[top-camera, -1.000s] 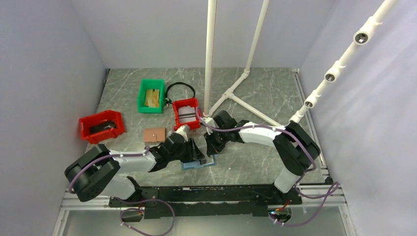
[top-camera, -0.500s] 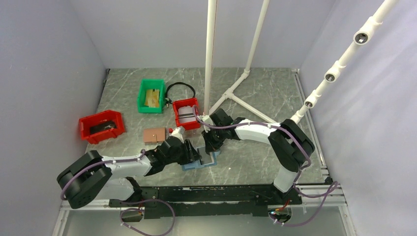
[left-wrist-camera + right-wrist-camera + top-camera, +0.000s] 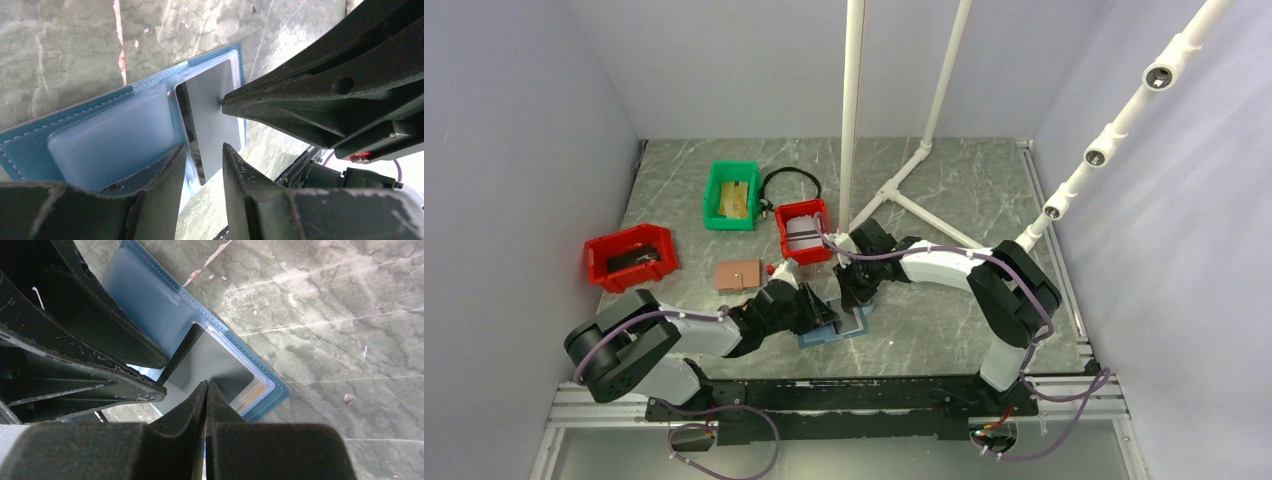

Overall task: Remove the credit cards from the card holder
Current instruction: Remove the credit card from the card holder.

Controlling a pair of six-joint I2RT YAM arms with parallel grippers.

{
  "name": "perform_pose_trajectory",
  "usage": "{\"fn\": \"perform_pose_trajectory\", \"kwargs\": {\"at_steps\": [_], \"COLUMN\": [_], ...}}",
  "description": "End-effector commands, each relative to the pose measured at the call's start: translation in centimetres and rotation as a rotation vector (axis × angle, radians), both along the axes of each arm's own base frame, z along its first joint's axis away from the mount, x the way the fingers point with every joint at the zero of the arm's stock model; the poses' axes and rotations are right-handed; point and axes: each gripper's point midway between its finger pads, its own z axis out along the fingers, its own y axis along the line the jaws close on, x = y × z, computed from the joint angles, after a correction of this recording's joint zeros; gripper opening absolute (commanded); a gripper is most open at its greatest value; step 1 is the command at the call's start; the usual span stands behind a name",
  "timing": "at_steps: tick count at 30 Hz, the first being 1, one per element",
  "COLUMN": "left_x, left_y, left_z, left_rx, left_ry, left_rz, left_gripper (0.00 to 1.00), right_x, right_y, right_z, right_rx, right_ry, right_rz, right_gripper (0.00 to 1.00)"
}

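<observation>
The blue card holder (image 3: 832, 331) is laid open on the marble surface (image 3: 325, 340) between the hands, with one credit card (image 3: 212, 115) drawn partly out of its pale pocket. Extraction is judged underway: the card is pinned by the tip of the fully closed right hand (image 3: 206, 387). Its free edge is straddled by the low-lying left hand (image 3: 204, 151), jaws partly apart and nothing gripped; a pinch and pull are called for next.

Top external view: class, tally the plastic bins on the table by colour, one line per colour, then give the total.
Red bins: 2
Green bin: 1
Total: 3
</observation>
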Motion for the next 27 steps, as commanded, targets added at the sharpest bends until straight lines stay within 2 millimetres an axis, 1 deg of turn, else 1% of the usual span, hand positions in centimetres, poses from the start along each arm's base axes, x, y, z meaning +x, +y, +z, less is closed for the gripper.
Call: {"fn": "perform_pose_trajectory", "kwargs": {"at_steps": [1, 7, 9, 12, 17, 18, 21, 22, 25, 27], "left_x": [-0.1, -0.1, 0.2, 0.0, 0.1, 0.2, 0.3, 0.2, 0.0, -0.1], "left_y": [2.4, 3.7, 3.8, 3.1, 1.7, 1.5, 1.6, 1.8, 2.5, 2.6], "left_z": [-3.3, -4.5, -4.6, -4.8, -5.4, -5.4, -5.4, -5.6, -6.1, -6.1], "left_rx": [0.132, 0.266, 0.321, 0.349, 0.28, 0.258, 0.23, 0.241, 0.279, 0.28], "left_ry": [0.113, 0.182, 0.207, 0.232, 0.207, 0.191, 0.154, 0.15, 0.155, 0.155], "left_rz": [0.12, 0.161, 0.167, 0.124, 0.077, 0.074, 0.067, 0.068, 0.067, 0.066], "left_gripper": [0.41, 0.43, 0.44, 0.41, 0.28, 0.23, 0.03, 0.0, 0.0, 0.0], "right_x": [-0.9, -1.0, -1.0, -1.1, -1.0, -1.0, -0.9, -0.8, 0.2, 0.9], "right_y": [-1.3, -1.3, -1.3, -1.3, -1.3, -1.3, -1.2, -1.2, -1.2, -1.4], "right_z": [-2.0, -1.9, -2.0, -2.1, -2.1, -2.1, -1.8, -1.5, 0.2, 1.5], "right_rx": [-0.09, -0.09, -0.093, -0.098, -0.103, -0.103, -0.1, -0.096, -0.07, -0.041], "right_ry": [0.03, 0.028, 0.031, 0.033, 0.029, 0.029, 0.026, 0.017, -0.043, -0.074], "right_rz": [0.016, 0.02, 0.021, 0.024, 0.02, 0.02, 0.024, 0.026, 0.021, 0.006], "right_gripper": [0.05, 0.05, 0.05, 0.05, 0.05, 0.05, 0.05, 0.05, 0.06, 0.07]}}
